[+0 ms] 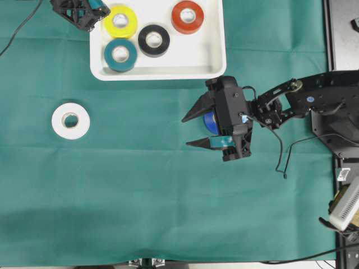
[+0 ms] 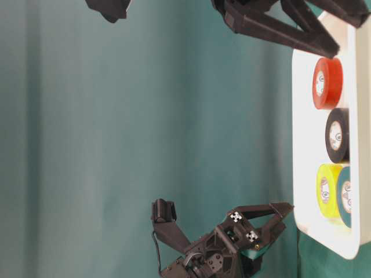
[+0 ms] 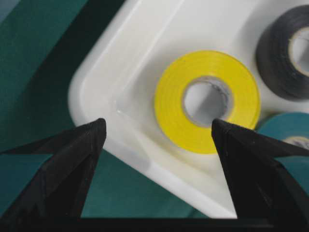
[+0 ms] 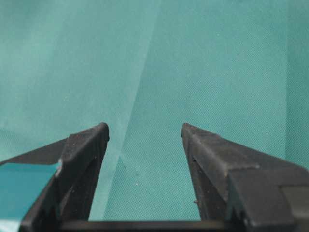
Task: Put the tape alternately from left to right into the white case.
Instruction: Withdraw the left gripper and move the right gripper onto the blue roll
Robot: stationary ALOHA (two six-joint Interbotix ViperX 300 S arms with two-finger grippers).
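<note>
The view lies turned on its side. A gripper [image 2: 277, 215] at the bottom stands with its jaws spread, tips just short of the white case [image 2: 302, 133]. Beyond those tips, inside the case, sit the yellow roll [image 2: 326, 190] and teal roll [image 2: 344, 197], touching; farther off, the black roll [image 2: 337, 135], then the red roll [image 2: 327, 83]. Another gripper's black fingers [image 2: 284, 29] reach over the case's far end.

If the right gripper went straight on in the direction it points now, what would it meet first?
Probably nothing: the open right gripper points left over bare green cloth. The white roll lies further left and slightly off that line, though height is unclear.
</note>
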